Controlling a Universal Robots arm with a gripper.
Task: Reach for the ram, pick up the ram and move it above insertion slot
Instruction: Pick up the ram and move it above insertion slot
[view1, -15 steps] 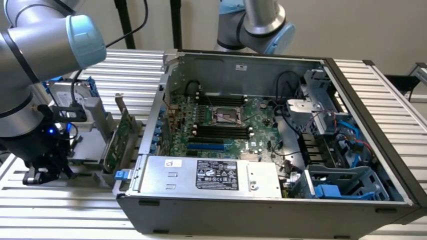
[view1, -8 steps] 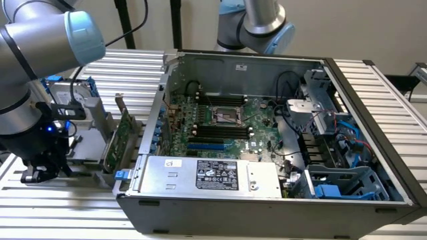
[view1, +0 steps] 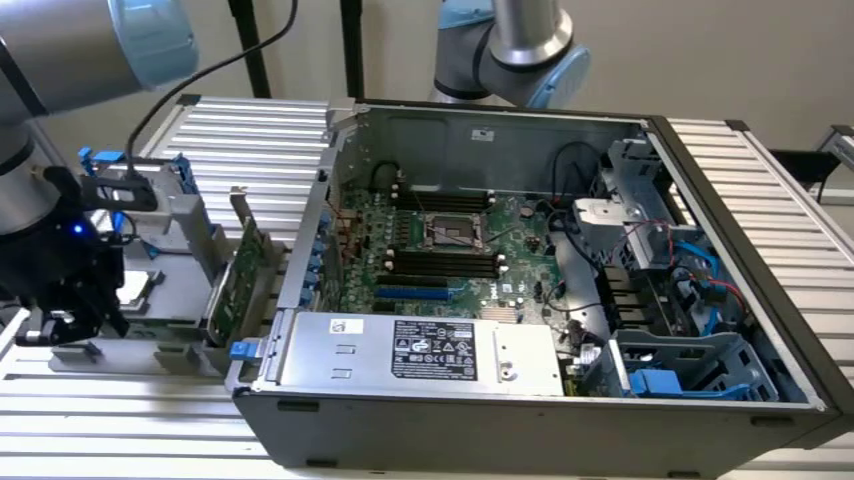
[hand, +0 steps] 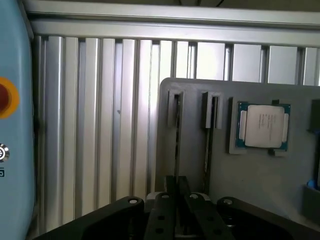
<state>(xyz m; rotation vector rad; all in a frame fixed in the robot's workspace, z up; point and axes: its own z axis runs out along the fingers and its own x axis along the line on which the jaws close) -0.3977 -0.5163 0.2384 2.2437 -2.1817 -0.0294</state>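
The ram (hand: 177, 132) stands edge-on as a thin dark strip in a narrow slot of the grey holder (hand: 260, 185). My gripper (hand: 178, 200) sits right over the strip's near end, with its dark fingers (hand: 165, 207) drawn close on either side, shut on it. The ram still rests in its slot. In the exterior view my gripper (view1: 60, 328) is low over the same holder (view1: 160, 325), at that view's left. The black memory slots (view1: 441, 262) lie on the motherboard inside the open computer case (view1: 534, 400), far from my gripper.
A processor chip (hand: 263, 126) lies in a recess of the holder beside a second narrow slot (hand: 209, 135). A taller green card with a metal bracket (view1: 247, 265) stands between holder and case. A light blue device with a red button (hand: 10, 125) is close by. A ribbed metal table (hand: 100, 125) lies underneath.
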